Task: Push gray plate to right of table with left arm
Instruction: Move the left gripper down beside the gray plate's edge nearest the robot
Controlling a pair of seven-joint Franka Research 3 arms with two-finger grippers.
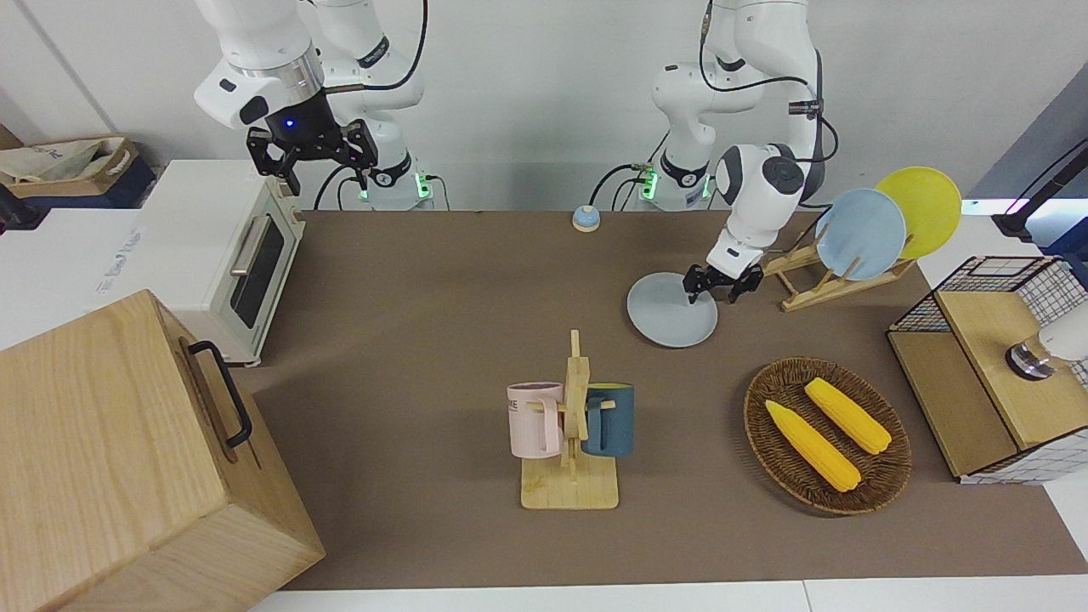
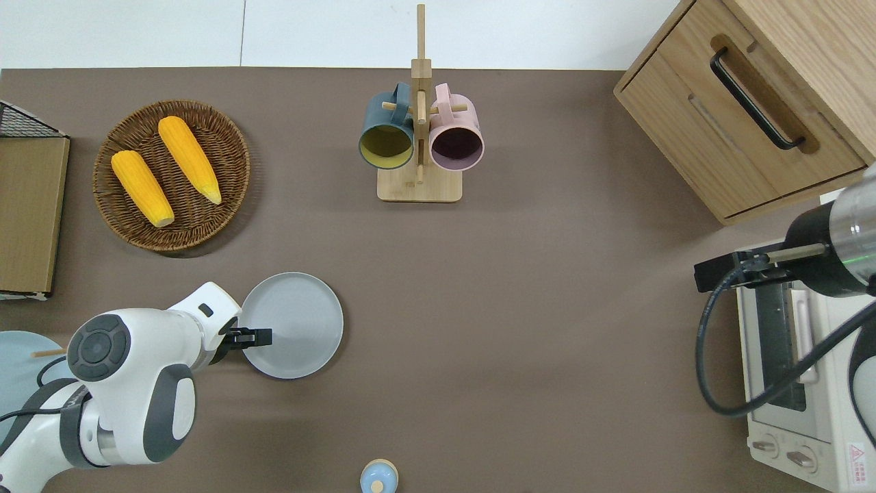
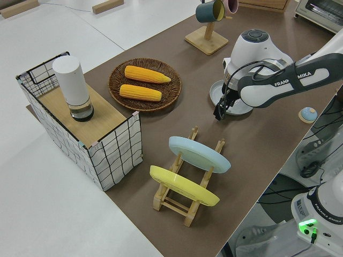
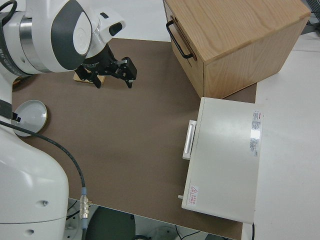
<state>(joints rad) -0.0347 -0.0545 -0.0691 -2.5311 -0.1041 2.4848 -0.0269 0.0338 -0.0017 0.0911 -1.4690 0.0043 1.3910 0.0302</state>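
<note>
The round pale gray-blue plate (image 2: 292, 325) lies flat on the brown-matted tabletop (image 2: 534, 308), nearer the robots than the woven basket of corn cobs (image 2: 171, 174). The left arm's small black claw (image 2: 256, 337), fingers spread, sits low over the plate's rim at the left arm's end. The right arm is parked, its claw (image 1: 312, 153) spread.

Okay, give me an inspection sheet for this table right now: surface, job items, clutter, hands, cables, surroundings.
Surface: table with brown mat.
Job's things: gray plate flat on mat, toward the left arm's end.
Clutter: basket with two corn cobs; mug rack; plate rack; small bell.
Hands: left hand over the plate's rim, fingers apart; right arm parked, right hand open.
Cables: black cable on right arm.
Surroundings: toaster oven, wooden cabinet, wire crate.
</note>
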